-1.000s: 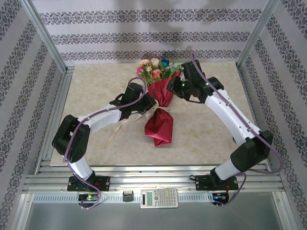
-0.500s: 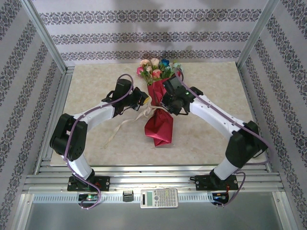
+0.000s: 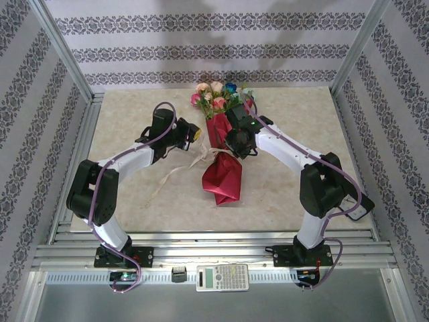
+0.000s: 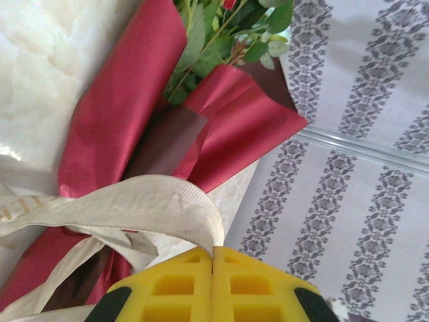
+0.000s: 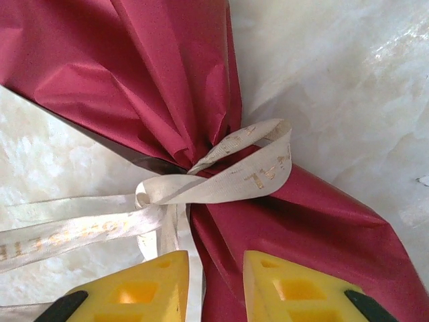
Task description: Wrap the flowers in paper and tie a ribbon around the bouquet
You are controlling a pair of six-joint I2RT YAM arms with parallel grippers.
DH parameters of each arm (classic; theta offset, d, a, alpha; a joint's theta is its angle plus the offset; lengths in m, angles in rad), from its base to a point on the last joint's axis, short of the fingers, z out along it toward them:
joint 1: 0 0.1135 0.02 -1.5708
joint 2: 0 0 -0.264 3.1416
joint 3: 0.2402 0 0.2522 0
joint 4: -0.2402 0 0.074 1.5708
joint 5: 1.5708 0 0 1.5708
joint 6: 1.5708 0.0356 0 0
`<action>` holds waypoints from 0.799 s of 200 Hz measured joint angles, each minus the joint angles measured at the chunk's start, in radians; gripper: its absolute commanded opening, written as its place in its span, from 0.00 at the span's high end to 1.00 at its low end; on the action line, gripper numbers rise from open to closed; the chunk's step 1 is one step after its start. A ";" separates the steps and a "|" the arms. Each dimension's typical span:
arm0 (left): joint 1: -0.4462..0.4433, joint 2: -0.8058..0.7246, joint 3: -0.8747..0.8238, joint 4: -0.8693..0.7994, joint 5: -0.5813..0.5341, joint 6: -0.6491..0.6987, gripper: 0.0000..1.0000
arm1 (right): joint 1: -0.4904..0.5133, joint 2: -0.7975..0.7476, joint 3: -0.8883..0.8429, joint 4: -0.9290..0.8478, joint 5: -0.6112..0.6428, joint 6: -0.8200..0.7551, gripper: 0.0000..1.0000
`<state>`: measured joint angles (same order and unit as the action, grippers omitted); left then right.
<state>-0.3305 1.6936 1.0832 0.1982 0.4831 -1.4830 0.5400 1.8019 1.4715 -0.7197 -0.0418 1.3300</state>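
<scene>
Left claw (image 4: 213,260) pinched shut on ribbon (image 4: 137,201), right claw (image 5: 216,275) part open, empty, bouquet (image 5: 154,74) just ahead on tabletop (image 5: 335,80)

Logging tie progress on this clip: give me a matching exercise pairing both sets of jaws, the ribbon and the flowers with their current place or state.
1 left jaws
2 right jaws
3 ribbon
4 flowers

A apart, facing the ribbon loop
B at the far, wide end of the paper
C shut on a ribbon strand
D looped round the paper's pinched waist

Pairs: 1-C, 2-A, 3-D, 4-B
</scene>
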 measured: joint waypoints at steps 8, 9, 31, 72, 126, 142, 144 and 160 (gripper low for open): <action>0.006 0.002 0.002 0.012 0.008 -0.005 1.00 | -0.002 0.002 0.000 0.001 -0.001 0.013 0.69; 0.005 0.002 0.002 0.013 0.009 -0.006 1.00 | -0.002 0.002 0.000 0.001 -0.001 0.014 0.69; 0.010 0.010 0.003 0.038 0.025 -0.019 1.00 | -0.002 0.027 0.013 0.008 -0.008 0.061 0.68; 0.010 0.016 0.003 0.054 0.040 -0.031 1.00 | -0.002 0.089 0.040 0.029 -0.031 0.172 0.69; 0.010 0.017 0.003 0.074 0.041 -0.044 1.00 | -0.008 0.105 0.040 0.070 -0.064 0.305 0.68; 0.010 0.017 0.003 0.079 0.041 -0.045 1.00 | -0.014 0.118 0.040 0.083 -0.079 0.326 0.68; 0.010 0.017 0.003 0.079 0.041 -0.045 1.00 | -0.015 0.121 0.040 0.085 -0.080 0.328 0.68; 0.010 0.017 0.003 0.080 0.041 -0.045 1.00 | -0.021 0.138 0.039 0.095 -0.088 0.349 0.68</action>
<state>-0.3202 1.7103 1.0866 0.2779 0.5243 -1.5280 0.5186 1.9404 1.5101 -0.6243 -0.1295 1.6794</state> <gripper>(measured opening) 0.045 0.323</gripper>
